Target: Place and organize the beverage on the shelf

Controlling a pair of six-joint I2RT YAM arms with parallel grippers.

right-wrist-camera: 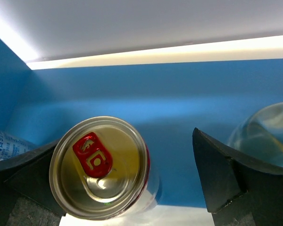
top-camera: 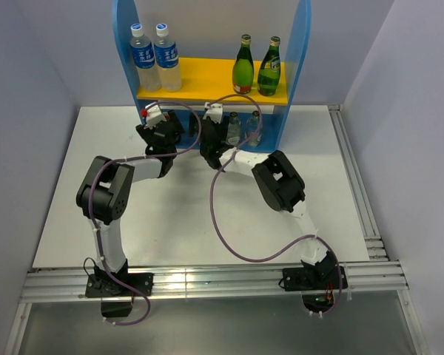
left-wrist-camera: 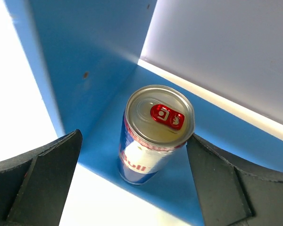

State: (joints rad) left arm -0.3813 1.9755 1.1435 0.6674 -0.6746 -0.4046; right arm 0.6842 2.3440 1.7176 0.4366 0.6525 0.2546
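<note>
Left gripper: jaws apart, straddling slim silver-blue-red can, which stands upright on blue shelf floor, rim close to one finger. Right gripper: jaws apart, second silver red-tabbed can hard beside one finger. Risk: a skewed pull-back clips and topples either can.

Can between the left end effector fingers: dull brushed metal lid, glossy red tab, glossy printed wall. Fingers are matt black, faintly grainy plastic. Shelf beyond the fingertips: smooth blue board, satin sheen. Second can inside the right end effector: shiny metal top, red tab. Clear bottle just outside one finger: glossy, transparent, glass or plastic unclear. Worktop: matt white.
</note>
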